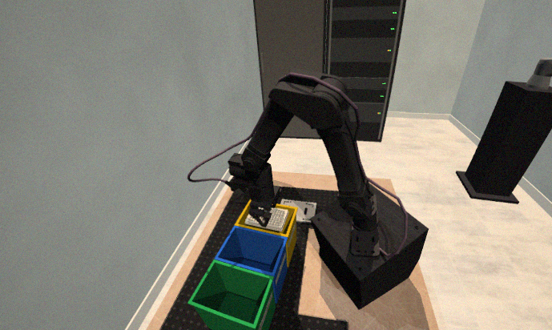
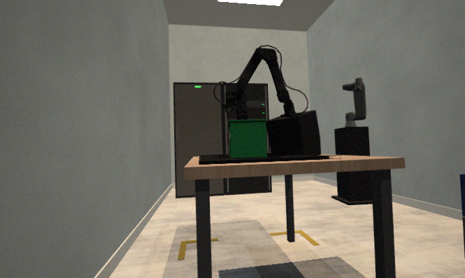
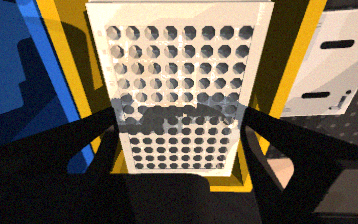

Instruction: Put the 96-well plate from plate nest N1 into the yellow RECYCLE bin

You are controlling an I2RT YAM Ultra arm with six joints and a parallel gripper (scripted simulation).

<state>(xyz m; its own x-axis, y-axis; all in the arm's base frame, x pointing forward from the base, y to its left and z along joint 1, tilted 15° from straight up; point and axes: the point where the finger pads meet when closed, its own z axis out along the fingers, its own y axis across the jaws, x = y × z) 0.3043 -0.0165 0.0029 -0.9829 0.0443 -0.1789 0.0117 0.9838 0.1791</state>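
Observation:
The white 96-well plate [image 3: 179, 95] is gripped across its width by my gripper [image 3: 179, 113], whose two dark fingers press on its left and right sides. In the top view the plate [image 1: 271, 219] hangs in the mouth of the yellow bin [image 1: 269, 230], with the gripper [image 1: 261, 215] reaching down into the opening. The yellow rim [image 3: 290, 65] frames the plate on both sides in the wrist view. The empty white plate nest N1 [image 1: 299, 209] lies just behind the yellow bin and also shows in the wrist view [image 3: 332, 65].
The blue bin [image 1: 253, 251] and the green bin [image 1: 232, 297] stand upright in a row in front of the yellow one. The arm's black base block [image 1: 368, 254] is to the right. In the exterior view the green bin [image 2: 248, 137] hides the other bins.

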